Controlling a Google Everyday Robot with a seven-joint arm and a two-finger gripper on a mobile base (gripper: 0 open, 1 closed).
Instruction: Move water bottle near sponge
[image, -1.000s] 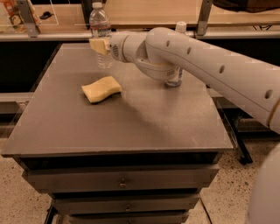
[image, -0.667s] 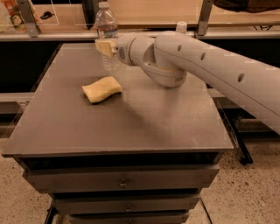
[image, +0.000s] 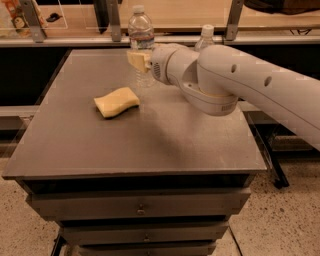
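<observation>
Tabletop scene, seen from the front of the table. The water bottle stands upright toward the far edge of the grey table, white cap uppermost. Its pale band label is just above the gripper. The gripper meets the bottle from the right, at mid-height. Its tan fingers are closed around the ribbed body, one pad lying across the near face of the bottle. A grasp at the waist keeps the bottle balanced and vertical, so that it can travel without tipping. Whether the base is resting on the table or raised just clear of it cannot be told from here.

The sponge lies flat on the table, nearer the viewer and a little to the left of the bottle. The two are near each other but apart, with bare tabletop between them. In my judgement the bottle is secured and the carry toward the sponge is the step in hand. What remains is a short move forward and left, then a release beside the sponge and not on top of it.

The white arm reaches in from the right, low over the surface. Behind it shows the white cap of a second bottle. Drawers run beneath the tabletop.
</observation>
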